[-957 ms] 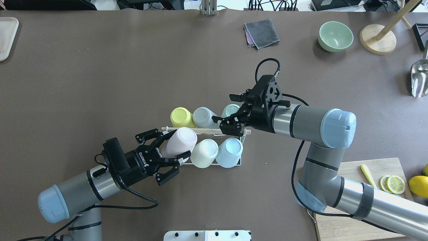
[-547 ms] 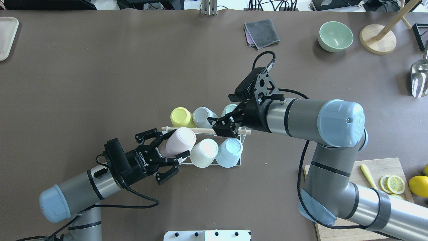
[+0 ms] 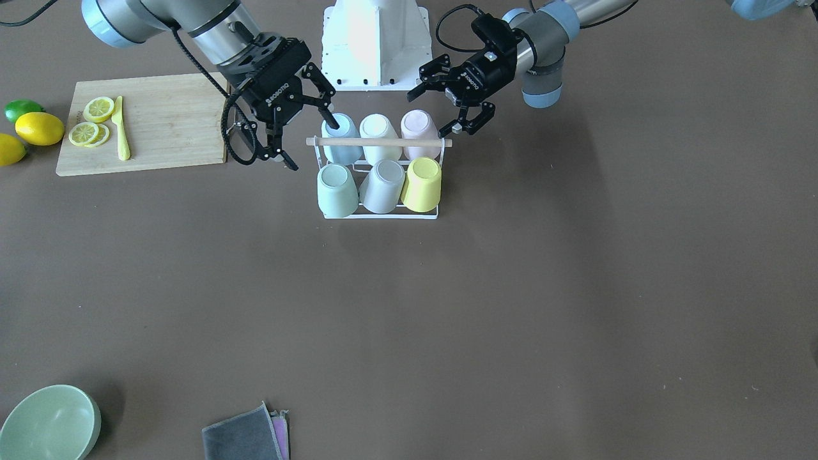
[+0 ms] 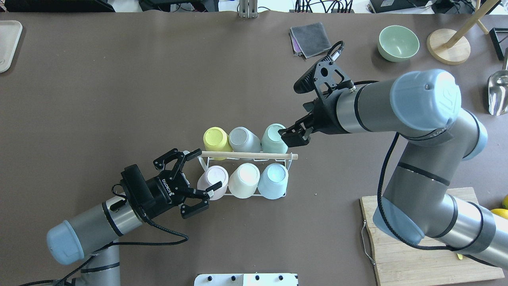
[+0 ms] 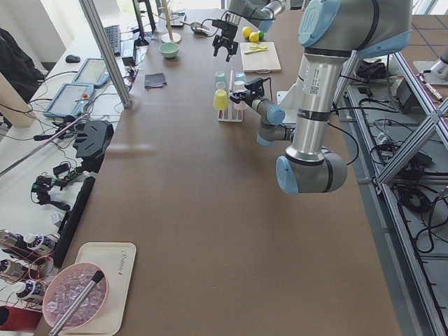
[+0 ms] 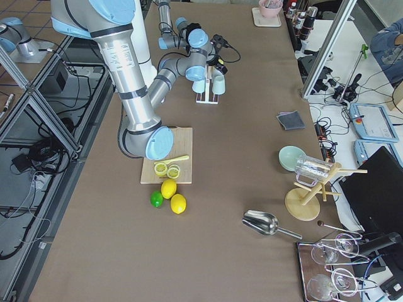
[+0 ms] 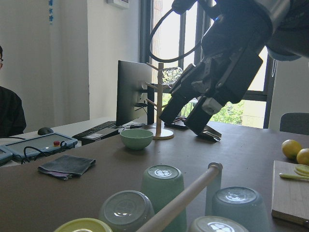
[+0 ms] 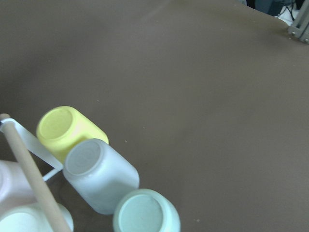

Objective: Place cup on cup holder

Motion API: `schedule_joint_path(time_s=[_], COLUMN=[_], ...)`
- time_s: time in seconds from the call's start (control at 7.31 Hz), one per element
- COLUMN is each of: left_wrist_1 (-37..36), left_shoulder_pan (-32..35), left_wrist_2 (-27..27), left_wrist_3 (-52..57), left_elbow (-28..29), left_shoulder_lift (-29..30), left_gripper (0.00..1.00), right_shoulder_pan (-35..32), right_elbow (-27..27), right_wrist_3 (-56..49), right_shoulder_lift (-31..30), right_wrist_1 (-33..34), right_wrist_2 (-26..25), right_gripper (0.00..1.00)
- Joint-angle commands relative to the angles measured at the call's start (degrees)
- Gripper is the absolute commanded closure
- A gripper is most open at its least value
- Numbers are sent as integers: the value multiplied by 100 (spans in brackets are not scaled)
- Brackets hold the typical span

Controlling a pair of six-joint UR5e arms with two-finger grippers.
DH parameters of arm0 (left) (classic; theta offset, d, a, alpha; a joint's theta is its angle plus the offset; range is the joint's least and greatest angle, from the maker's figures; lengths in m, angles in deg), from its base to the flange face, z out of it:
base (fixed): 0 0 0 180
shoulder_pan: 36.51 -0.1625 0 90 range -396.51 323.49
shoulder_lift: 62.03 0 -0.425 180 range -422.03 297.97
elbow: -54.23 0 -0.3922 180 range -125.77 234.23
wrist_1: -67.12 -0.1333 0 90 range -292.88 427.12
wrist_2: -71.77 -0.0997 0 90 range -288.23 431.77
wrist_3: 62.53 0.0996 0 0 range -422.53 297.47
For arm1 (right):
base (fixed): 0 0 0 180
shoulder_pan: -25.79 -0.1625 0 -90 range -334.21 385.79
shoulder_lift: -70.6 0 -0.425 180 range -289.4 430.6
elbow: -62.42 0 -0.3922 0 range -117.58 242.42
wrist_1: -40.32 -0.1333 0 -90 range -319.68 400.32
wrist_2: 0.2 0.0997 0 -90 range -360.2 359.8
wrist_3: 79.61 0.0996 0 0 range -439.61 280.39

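Observation:
The cup holder (image 4: 248,155), a white wire rack with a wooden rod on top, stands mid-table and holds six upside-down cups. The pink cup (image 4: 213,177) sits on the rack's near left prong, next to a cream cup (image 4: 244,179) and a light blue cup (image 4: 273,179). My left gripper (image 4: 207,169) is open, with its fingers spread loosely on either side of the pink cup; it also shows in the front view (image 3: 434,113). My right gripper (image 3: 311,144) is open and empty, raised beside the rod's right end near the mint cup (image 4: 274,137).
A cutting board (image 3: 160,121) with lemon slices and a knife lies under my right arm, lemons (image 3: 38,128) beside it. At the far right stand a green bowl (image 4: 398,43), a grey cloth (image 4: 310,39), a wooden mug tree (image 4: 448,45) and a metal scoop (image 4: 498,93).
The pink cup went from tilted between my left fingers to seated on the rack. My left gripper drew back slightly. My right gripper lifted and swung right, off the rod.

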Motion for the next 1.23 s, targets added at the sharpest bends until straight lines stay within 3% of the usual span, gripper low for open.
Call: schedule_joint_path(time_s=[0.0,0.14,0.41,0.68,1.09], left_wrist_1=[-4,-74,-433,-943,-2495], left_shoulder_pan=[8,35,384,1339,2493], left_wrist_2=[6,15,198,699,866], left_wrist_3=[-72,-63,7,-10,-89], left_elbow=[-200,-392,-587,-588,-579], left_shoulder_lift=[-14,-22,-49,-58,-5], left_gripper=[2,2,2,2,2], right_shoulder_pan=[-532,-699,-1496,-2419,-3483], right_elbow=[-84,-58,-84,-111,-85], right_wrist_3=[-502,-546,-1044,-1118,-1109], right_shoulder_lift=[-144,-275,-391,-408,-1275], right_wrist_1=[1027,1240,2265,3381,4089], right_wrist_2=[221,274,851,1468,1732], right_gripper=[0,0,0,0,0])
